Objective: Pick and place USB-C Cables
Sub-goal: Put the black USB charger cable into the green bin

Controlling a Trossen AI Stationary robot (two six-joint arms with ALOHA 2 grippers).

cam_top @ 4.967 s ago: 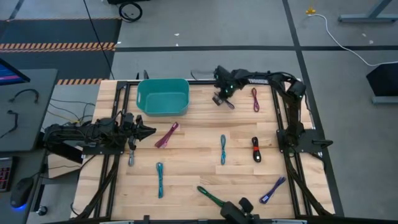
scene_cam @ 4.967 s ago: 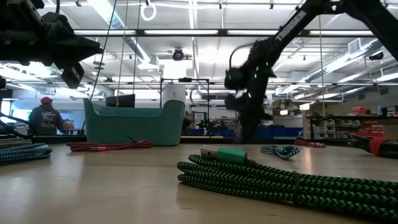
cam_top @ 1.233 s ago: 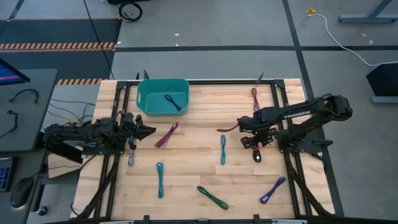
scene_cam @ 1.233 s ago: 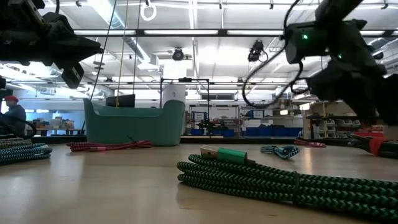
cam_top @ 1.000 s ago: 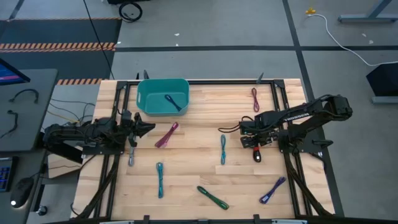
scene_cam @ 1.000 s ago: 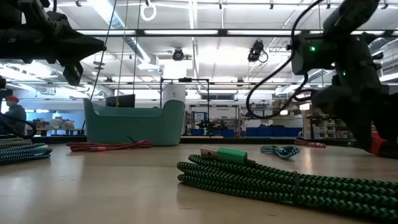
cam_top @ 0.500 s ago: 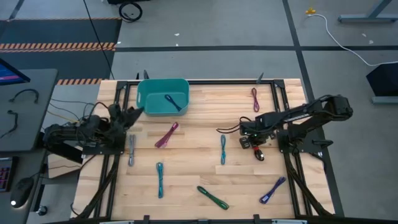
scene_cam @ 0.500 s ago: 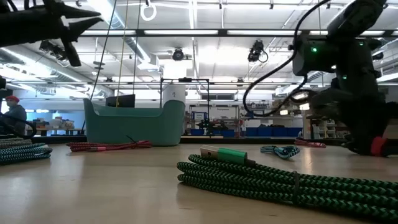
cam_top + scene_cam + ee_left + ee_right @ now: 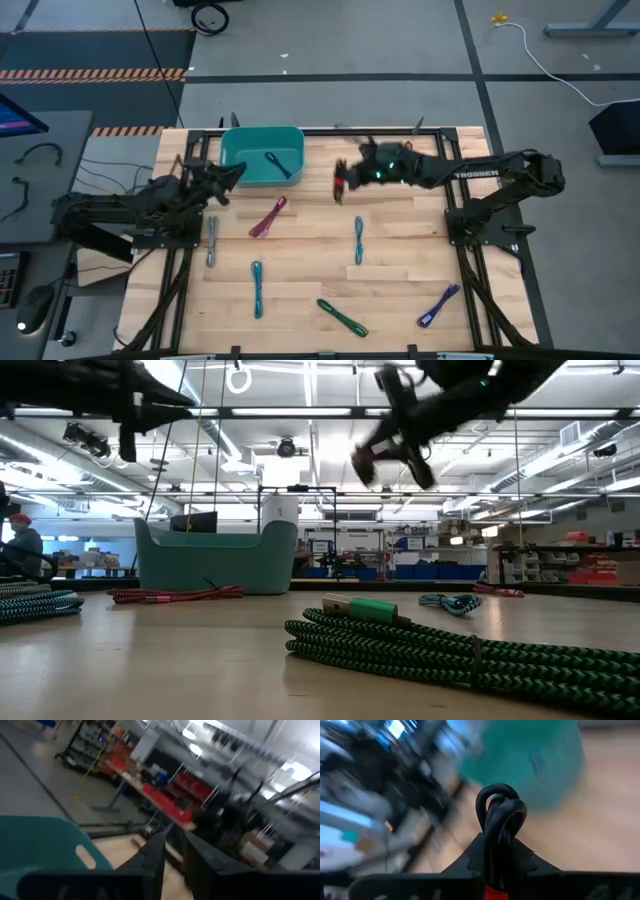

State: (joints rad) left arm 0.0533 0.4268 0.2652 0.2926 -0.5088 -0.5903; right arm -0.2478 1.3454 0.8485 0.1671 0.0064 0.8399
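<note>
One blurred right gripper clamps the red-black cable

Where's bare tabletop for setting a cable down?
Open wood lies between the magenta cable and blue cable, and right of that blue cable up to the right arm's base. The near edge is busier: teal cable, green cable, purple cable.
</note>
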